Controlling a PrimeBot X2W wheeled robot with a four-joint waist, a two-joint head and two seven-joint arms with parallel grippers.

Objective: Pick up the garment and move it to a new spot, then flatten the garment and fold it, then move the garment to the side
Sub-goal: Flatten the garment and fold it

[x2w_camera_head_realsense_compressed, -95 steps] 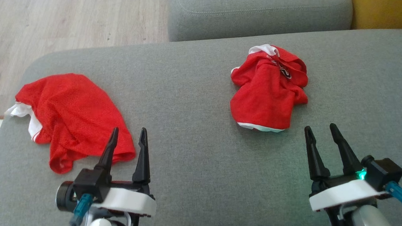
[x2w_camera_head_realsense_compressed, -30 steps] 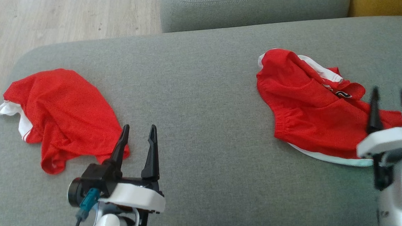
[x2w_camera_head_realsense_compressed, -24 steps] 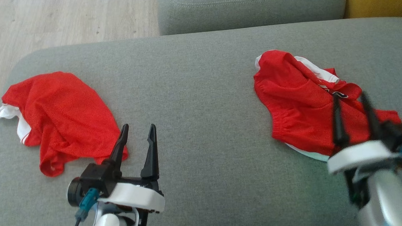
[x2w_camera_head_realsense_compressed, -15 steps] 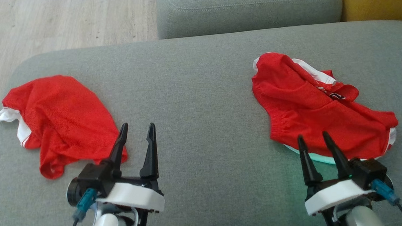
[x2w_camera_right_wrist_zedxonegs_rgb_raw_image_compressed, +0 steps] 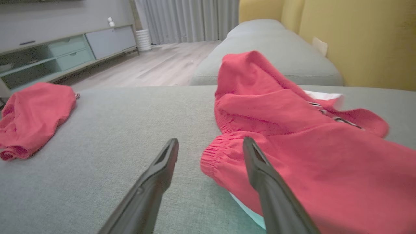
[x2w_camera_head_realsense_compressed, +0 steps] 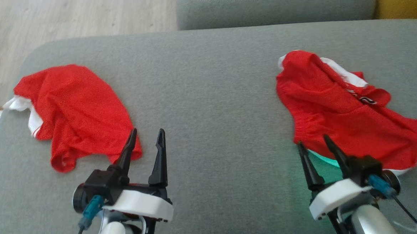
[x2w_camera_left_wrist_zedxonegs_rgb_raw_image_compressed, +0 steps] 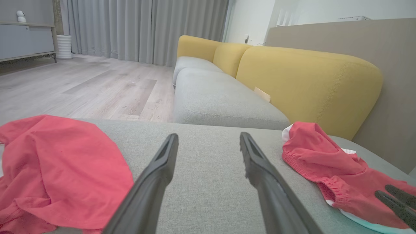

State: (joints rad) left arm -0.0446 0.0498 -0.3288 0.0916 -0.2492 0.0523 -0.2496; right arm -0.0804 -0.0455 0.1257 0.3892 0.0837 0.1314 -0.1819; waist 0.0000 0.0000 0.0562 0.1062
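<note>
A wide grey sofa cushion (x2w_camera_head_realsense_compressed: 207, 95) spreads across the head view, with wood floor (x2w_camera_head_realsense_compressed: 64, 17) at 11 o'clock. The red garment (x2w_camera_head_realsense_compressed: 340, 120), crumpled and trimmed in white, lies at 3 o'clock. A second red garment (x2w_camera_head_realsense_compressed: 76, 109) lies at 9 o'clock. The right gripper (x2w_camera_head_realsense_compressed: 312, 140), at 5 o'clock, has fingers spread and empty, just beside the garment's near edge. The left gripper (x2w_camera_head_realsense_compressed: 147, 131), at 7 o'clock, is likewise spread, holding nothing.
</note>
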